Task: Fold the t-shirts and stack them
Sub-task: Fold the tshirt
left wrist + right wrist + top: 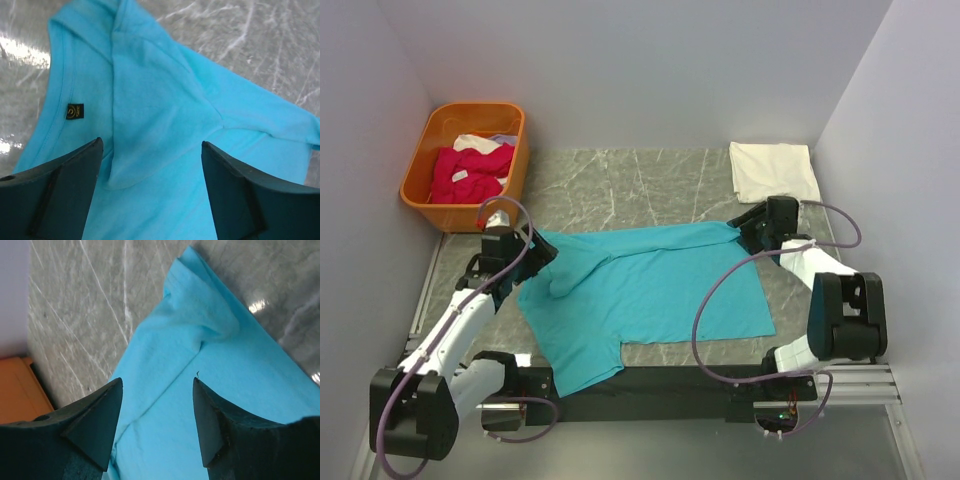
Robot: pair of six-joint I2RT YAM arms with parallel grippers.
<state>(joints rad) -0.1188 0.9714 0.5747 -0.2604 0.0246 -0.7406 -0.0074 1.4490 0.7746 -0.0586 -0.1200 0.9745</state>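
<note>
A turquoise t-shirt (650,290) lies spread on the marble table, its far edge folded over. My left gripper (542,252) is open above its left end near the collar; the left wrist view shows the shirt (165,110) between the open fingers and its dark neck label (74,111) beyond the left finger's tip. My right gripper (748,236) is open over the shirt's far right corner, where the right wrist view shows the folded edge (200,330). A white t-shirt (774,170) lies folded at the back right. Magenta shirts (468,172) are in the basket.
An orange plastic basket (510,160) stands at the back left against the wall; it also shows in the right wrist view (20,390). Walls close in on the left, back and right. A black rail (650,385) runs along the table's near edge.
</note>
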